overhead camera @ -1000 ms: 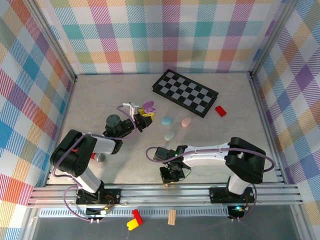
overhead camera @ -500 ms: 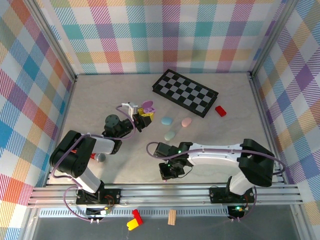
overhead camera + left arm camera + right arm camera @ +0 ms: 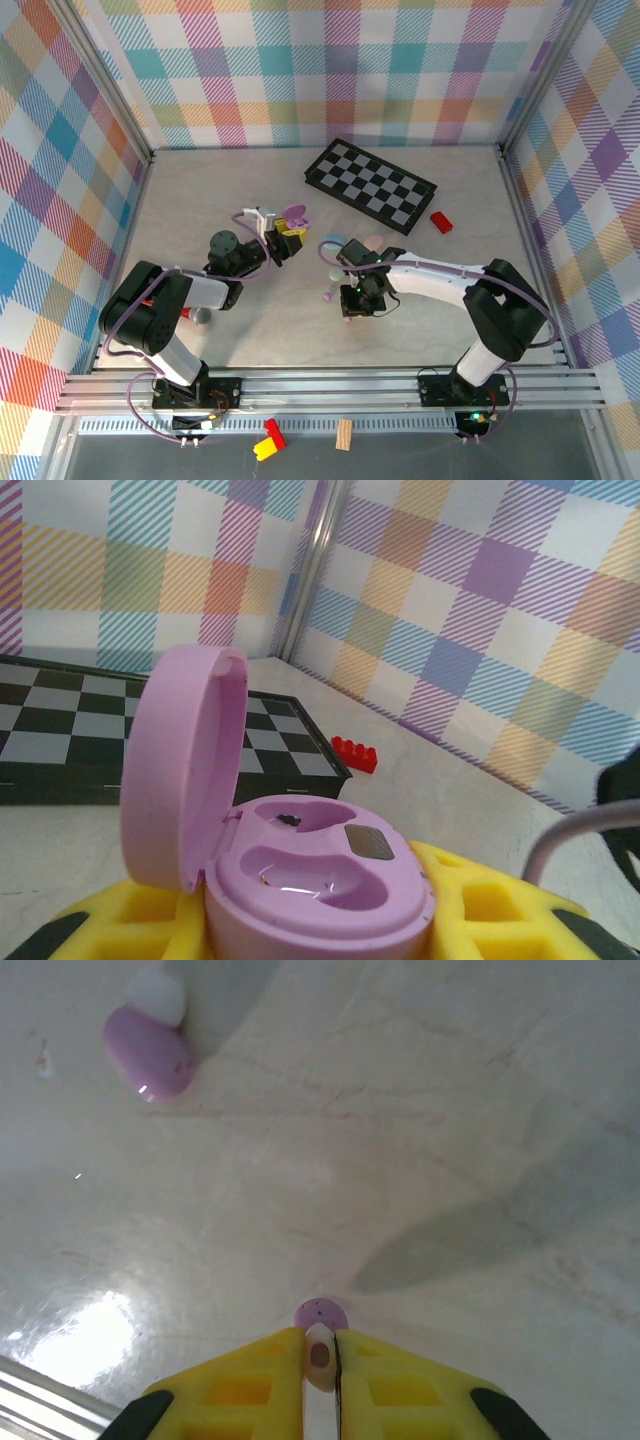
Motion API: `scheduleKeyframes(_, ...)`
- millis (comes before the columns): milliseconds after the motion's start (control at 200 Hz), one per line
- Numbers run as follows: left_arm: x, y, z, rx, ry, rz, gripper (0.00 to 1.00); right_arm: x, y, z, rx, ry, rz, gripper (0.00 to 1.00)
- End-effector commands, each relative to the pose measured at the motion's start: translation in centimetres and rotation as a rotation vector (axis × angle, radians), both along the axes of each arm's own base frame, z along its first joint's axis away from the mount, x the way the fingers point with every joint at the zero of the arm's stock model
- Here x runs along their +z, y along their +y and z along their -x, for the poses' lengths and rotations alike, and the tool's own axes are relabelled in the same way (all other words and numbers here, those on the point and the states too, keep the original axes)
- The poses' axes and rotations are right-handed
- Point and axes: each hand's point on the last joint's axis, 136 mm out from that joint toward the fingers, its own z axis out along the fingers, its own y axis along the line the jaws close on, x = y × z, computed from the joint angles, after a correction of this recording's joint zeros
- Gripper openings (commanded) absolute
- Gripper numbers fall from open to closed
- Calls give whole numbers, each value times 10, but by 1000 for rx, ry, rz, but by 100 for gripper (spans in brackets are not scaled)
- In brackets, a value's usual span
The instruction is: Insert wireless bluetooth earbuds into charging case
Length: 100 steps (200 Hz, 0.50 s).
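One earbud (image 3: 320, 1348) points outward, pinched lengthwise by right gripper (image 3: 320, 1335); left gripper (image 3: 284, 233) clamps case (image 3: 300, 875).

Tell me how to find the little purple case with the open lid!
Start at the black-and-white checkerboard at the back of the table. Just in front of its left corner, the left gripper holds a purple case between yellow fingers. Its lid stands open and both hollows are empty; the pink case nearby is shut.

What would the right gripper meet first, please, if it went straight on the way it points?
Probably bare table ahead of the right gripper; the loose purple bud lies well off that line.
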Motion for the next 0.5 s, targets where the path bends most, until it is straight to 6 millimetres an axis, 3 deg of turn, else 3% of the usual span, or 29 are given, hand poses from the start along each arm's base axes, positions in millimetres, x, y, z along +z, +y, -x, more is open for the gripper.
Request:
scheduleKeyframes(0, 15, 3, 4, -18, -55, 21, 29, -8, -3, -3, 40, 11, 3, 15)
scheduleKeyframes(320, 16, 0, 3, -32, -50, 27, 30, -13, -11, -25, 24, -36, 29, 24)
scheduleKeyframes(425, 15, 0, 3, -33, -48, 26, 29, -8, -8, -29, 19, -64, 5, 39)
scheduleKeyframes(495, 14, 0, 3, -34, -47, 25, 29, -2, -7, -30, 10, -83, -16, 44)
